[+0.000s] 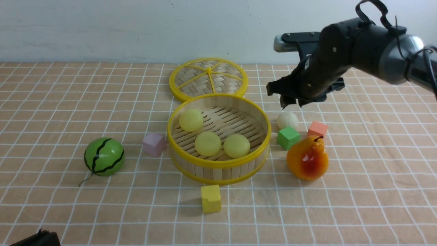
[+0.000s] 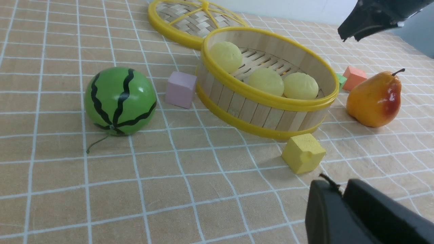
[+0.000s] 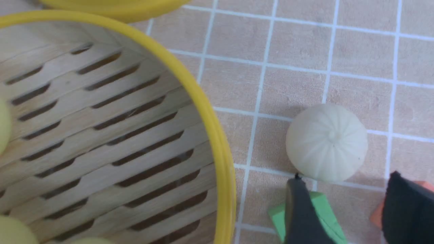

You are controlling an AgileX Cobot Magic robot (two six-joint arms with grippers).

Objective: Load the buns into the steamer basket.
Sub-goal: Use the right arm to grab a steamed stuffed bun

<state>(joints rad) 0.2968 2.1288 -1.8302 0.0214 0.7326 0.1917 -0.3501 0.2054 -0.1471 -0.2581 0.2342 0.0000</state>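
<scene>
Three pale yellow buns (image 1: 208,143) lie inside the steamer basket (image 1: 218,167) at the middle of the table. An off-white pleated bun (image 1: 287,120) sits on the cloth just right of the basket, apart from its wall. My right gripper (image 1: 289,101) hangs open a little above and behind that bun. In the right wrist view the off-white bun (image 3: 326,142) lies just beyond the right gripper (image 3: 346,178), whose jaws stand wide and empty. My left gripper (image 2: 342,188) is shut, low at the near left, holding nothing.
The flat woven lid (image 1: 208,79) lies behind the basket. A green cube (image 1: 288,137), an orange cube (image 1: 317,129) and a pear (image 1: 307,158) crowd the off-white bun's near side. A pink cube (image 1: 154,144), a watermelon ball (image 1: 104,156) and a yellow cube (image 1: 210,198) lie left and in front.
</scene>
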